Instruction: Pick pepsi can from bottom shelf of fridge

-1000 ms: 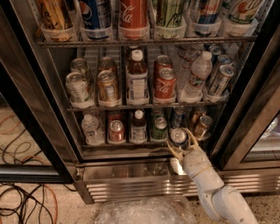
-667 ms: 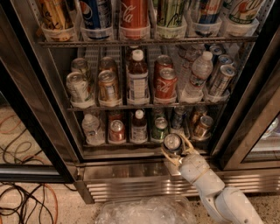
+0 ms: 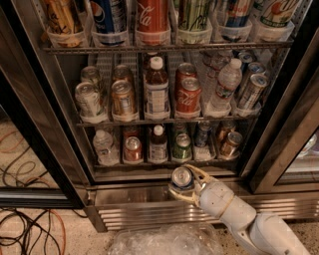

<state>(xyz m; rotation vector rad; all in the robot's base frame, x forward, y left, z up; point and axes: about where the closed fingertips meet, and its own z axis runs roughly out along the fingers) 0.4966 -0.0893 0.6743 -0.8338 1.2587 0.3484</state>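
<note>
A drinks fridge (image 3: 64, 130) with a brushed steel frame and black-edged glass doors stands open, its wire racks packed with cans and bottles in clear plastic trays. On the top rack, white script reading "Coca" shows on a red can (image 3: 152, 16), and beside it a tall blue can (image 3: 107, 15) bears the round Pepsi emblem. The middle rack holds a red can (image 3: 188, 96) with white script and a ribbed clear water bottle (image 3: 225, 84). The bottom shelf (image 3: 164, 163), dim and narrow, carries a green can (image 3: 182, 147) among others. The pepsi can (image 3: 182, 175) is off that shelf, in front of the steel sill just below it and above the ribbed base grille (image 3: 144, 213). Only its silver top and pull tab show clearly; its side looks dark, probably blue, with no legible label. The cream-white gripper (image 3: 182, 182), reaching in from the lower right, is clamped around the can, one finger (image 3: 198, 172) on either side.
</note>
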